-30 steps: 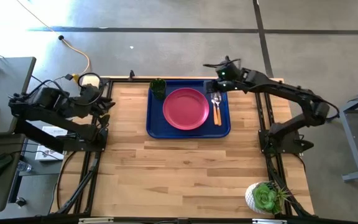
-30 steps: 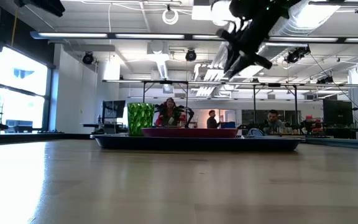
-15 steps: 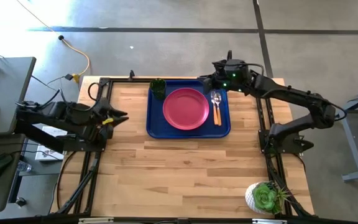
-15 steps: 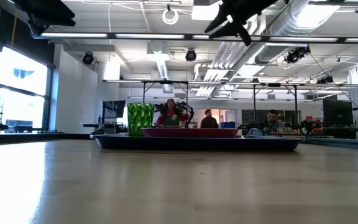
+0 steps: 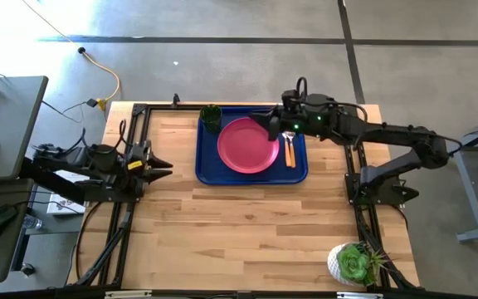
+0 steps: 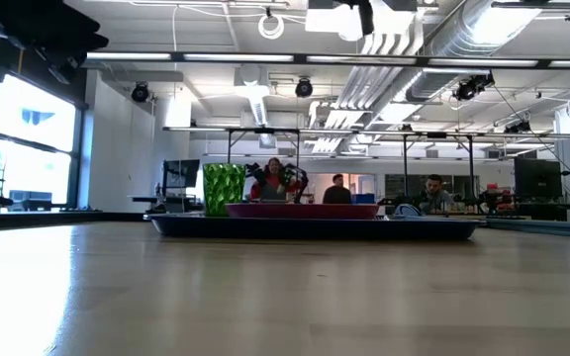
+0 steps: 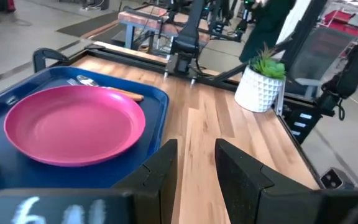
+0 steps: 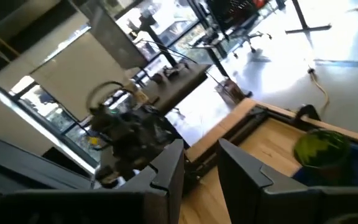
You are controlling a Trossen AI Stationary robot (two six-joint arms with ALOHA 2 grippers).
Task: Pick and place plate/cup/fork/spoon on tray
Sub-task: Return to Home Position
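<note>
Plate [image 5: 248, 145] lies flat in the middle of the tray [image 5: 208, 172], and it looks like stiff, light plastic with a smooth face. A hold would have to pinch the shallow rim, since nothing else on it offers an edge. The cup [image 5: 211, 116] stands upright in the tray's far-left corner, just beside the plate. It seems light and thin-walled, so it would likely tip or slip under a careless squeeze. The wall just below the lip is the sensible place to take it. The fork [image 7: 73, 79] and spoon [image 7: 87, 81] lie side by side along the tray's right side, between plate and rim, with their orange handles pointing near. Both are slim, rigid and flat on the plastic, so a grip across the handle would suit them better than one on the slick metal end. With all four pieces on the tray, I judge that nothing is left to lift.

The right gripper [image 8: 201, 152] hangs over the tray's far-right part, above the heads of the cutlery. Its fingers stand slightly apart with nothing between them. The left gripper [image 7: 196, 149] hangs well above the table's [image 5: 222, 232] left edge, well apart from the tray, its fingers also parted and empty. A succulent in a white pot [image 5: 353, 264] stands at the near-right corner.
</note>
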